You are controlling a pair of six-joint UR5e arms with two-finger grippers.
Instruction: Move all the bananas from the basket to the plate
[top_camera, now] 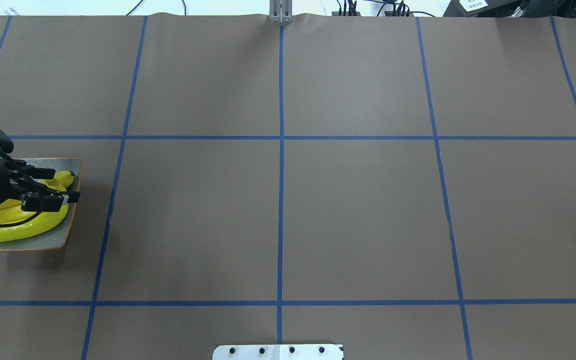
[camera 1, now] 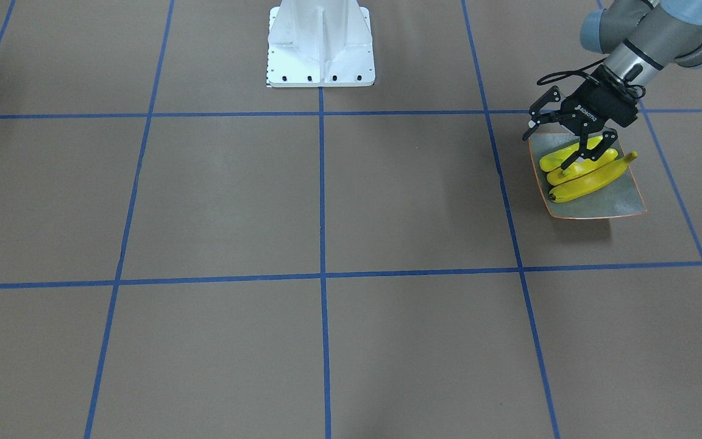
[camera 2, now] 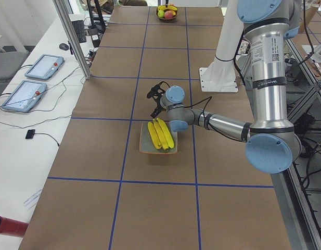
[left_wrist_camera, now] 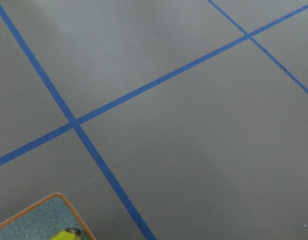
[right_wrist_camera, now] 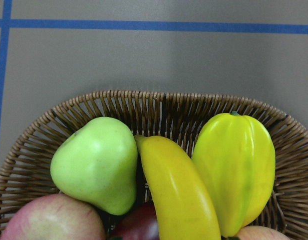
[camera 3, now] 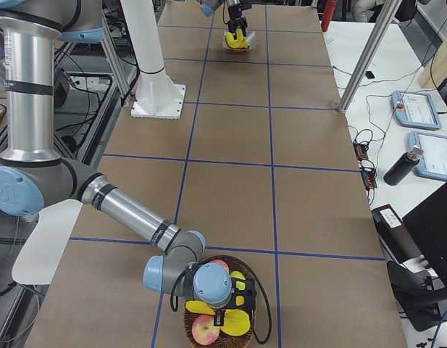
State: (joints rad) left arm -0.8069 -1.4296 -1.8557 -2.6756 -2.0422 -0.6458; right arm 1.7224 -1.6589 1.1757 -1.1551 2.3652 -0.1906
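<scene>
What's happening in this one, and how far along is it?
The left gripper hangs over the plate, its fingers spread open above three bananas lying there. The right arm reaches over the basket at the table's other end, where one banana lies among other fruit. That arm's fingers are open. Three bananas are across and one is left.

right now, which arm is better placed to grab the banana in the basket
Right. The right gripper hangs directly over the basket, where one banana lies among other fruit. The left gripper is at the far end, fingers open above the plate with three bananas.
</scene>
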